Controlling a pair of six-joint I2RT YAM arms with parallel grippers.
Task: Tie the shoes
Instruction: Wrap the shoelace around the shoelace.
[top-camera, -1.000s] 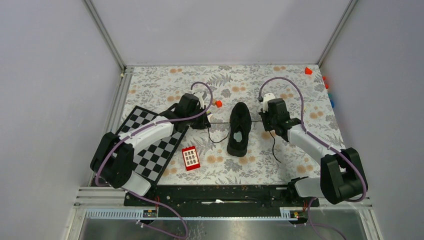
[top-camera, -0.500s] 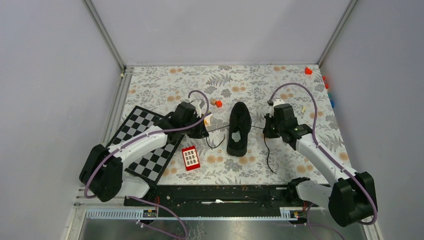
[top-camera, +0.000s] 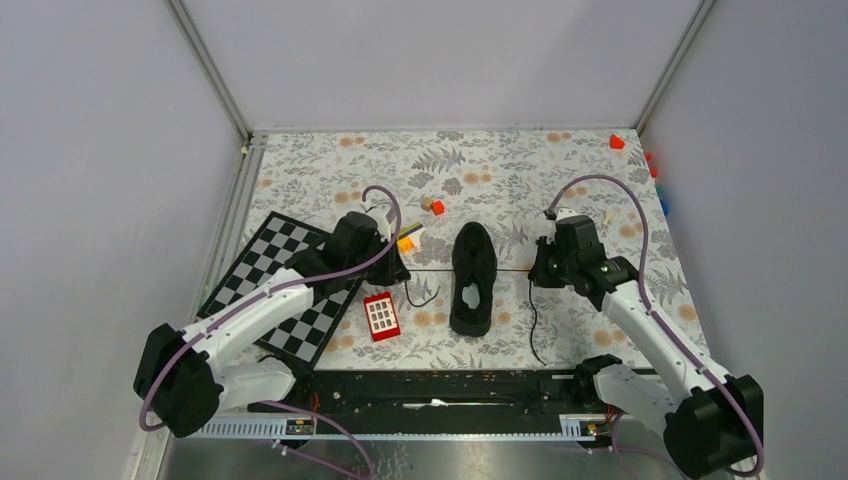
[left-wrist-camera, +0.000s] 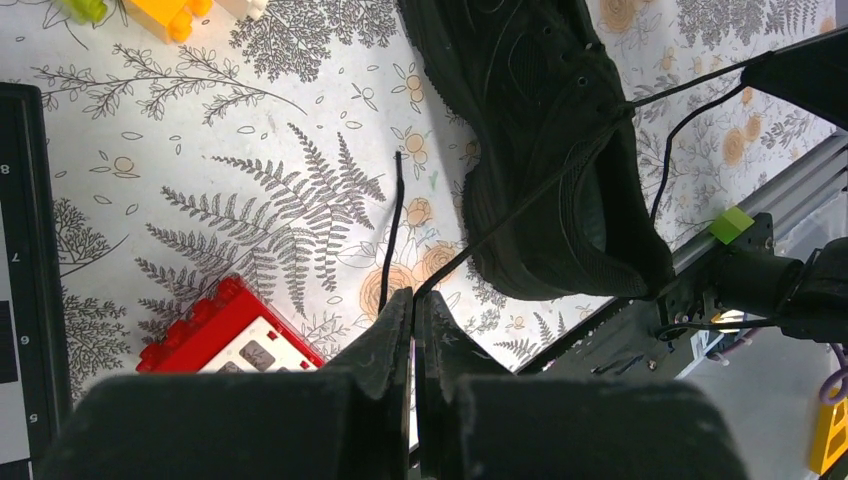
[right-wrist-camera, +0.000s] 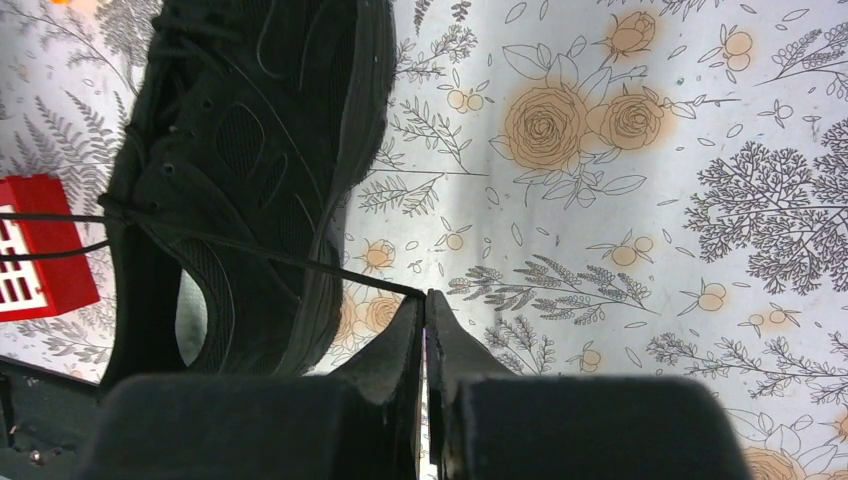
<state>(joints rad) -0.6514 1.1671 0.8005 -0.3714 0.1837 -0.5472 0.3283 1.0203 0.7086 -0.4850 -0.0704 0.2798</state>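
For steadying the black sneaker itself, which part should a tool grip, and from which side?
Probably the heel collar, from above on the near side. The sneaker stands on its sole with its opening up, so that thin rim suits a pinch. Both laces run taut sideways from the midfoot, so stay clear there.
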